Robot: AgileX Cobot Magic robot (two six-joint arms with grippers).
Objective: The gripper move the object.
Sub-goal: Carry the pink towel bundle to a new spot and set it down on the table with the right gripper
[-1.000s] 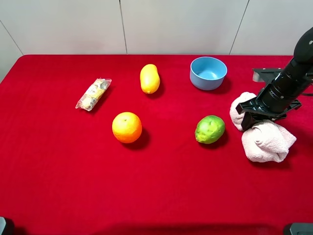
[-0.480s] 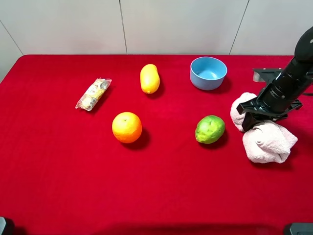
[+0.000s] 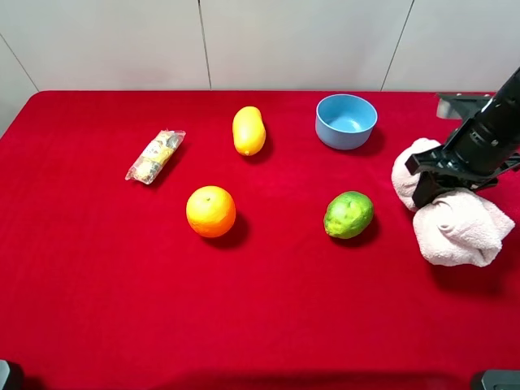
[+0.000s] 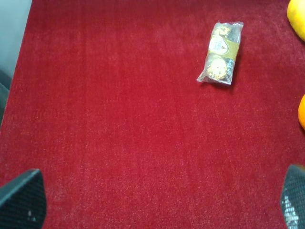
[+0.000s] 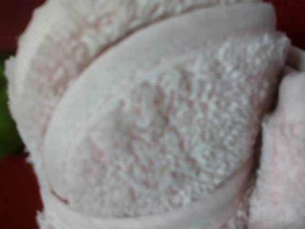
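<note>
The object, a pale pink fluffy towel bundle [image 3: 459, 227], hangs at the far right of the red table, with its shadow on the cloth beneath it. My right gripper [image 3: 431, 187], a black claw on a dark arm, is shut on the bundle's pinched middle, between its two lobes. The right wrist view is filled by blurred towel pile [image 5: 157, 124], and the fingers are hidden there. My left gripper [image 4: 157, 202] is open over bare red cloth, with only its two fingertips [image 4: 21, 198] showing, far apart.
A green lime [image 3: 348, 214] lies just left of the towel and a blue bowl [image 3: 346, 120] stands behind it. An orange [image 3: 210, 211], a yellow fruit [image 3: 249, 130] and a clear snack packet [image 3: 154, 156] sit further left. The table's right edge is close to the towel.
The right gripper has carried the towel up and to the right, towards the table's right edge. The fruits, bowl and packet have stayed put.
</note>
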